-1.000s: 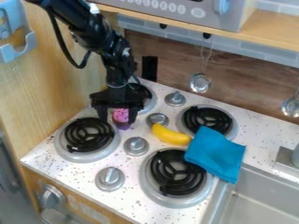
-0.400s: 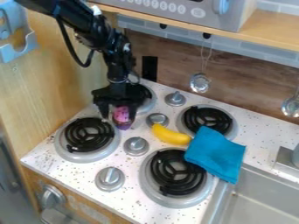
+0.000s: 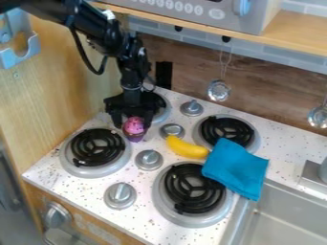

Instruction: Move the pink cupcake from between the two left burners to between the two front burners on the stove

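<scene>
The black gripper (image 3: 132,122) hangs over the gap between the left and back-left burners, its fingers spread apart. A toy cupcake (image 3: 134,126) with a pink top and a purple cup stands upright on the white speckled stovetop, at the front of the space between those fingers. A yellow banana (image 3: 186,148) lies to the right, by the centre knob. Beyond it a folded blue cloth (image 3: 236,167) overlaps the edge of the front-right burner and hangs over the sink's edge.
Black coil burners (image 3: 97,147) and several grey knobs (image 3: 148,160) stand up from the stovetop. A metal sink (image 3: 287,210) is at the lower right. A wooden wall (image 3: 60,91) rises on the left, and ladles (image 3: 218,90) hang at the back.
The gripper has shifted slightly right and back, and more of the cupcake's pink top now shows in front of it. Banana and cloth have stayed put.
</scene>
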Action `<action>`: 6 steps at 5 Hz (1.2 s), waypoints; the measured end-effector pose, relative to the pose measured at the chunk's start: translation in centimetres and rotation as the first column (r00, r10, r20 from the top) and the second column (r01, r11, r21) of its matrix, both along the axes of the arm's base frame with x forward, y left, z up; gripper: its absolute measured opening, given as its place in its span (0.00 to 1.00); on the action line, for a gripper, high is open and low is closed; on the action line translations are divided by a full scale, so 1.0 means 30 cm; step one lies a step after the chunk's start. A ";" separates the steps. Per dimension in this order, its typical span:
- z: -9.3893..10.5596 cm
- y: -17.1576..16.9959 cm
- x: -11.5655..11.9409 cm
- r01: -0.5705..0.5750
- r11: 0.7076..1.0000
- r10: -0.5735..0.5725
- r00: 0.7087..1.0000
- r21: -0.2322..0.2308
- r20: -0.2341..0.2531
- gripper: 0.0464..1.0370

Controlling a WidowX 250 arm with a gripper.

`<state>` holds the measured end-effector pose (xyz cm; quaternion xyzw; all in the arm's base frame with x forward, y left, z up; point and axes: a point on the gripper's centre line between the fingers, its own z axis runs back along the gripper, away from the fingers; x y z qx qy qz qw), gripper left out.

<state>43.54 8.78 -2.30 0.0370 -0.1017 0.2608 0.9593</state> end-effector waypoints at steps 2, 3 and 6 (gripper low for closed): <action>-0.019 0.012 0.007 -0.019 1.000 0.019 1.000 -0.013 -0.007 0.95; -0.044 0.015 0.013 -0.031 0.999 0.031 0.999 -0.018 -0.020 0.88; -0.046 0.027 0.017 -0.075 0.996 0.075 0.997 -0.046 -0.010 0.82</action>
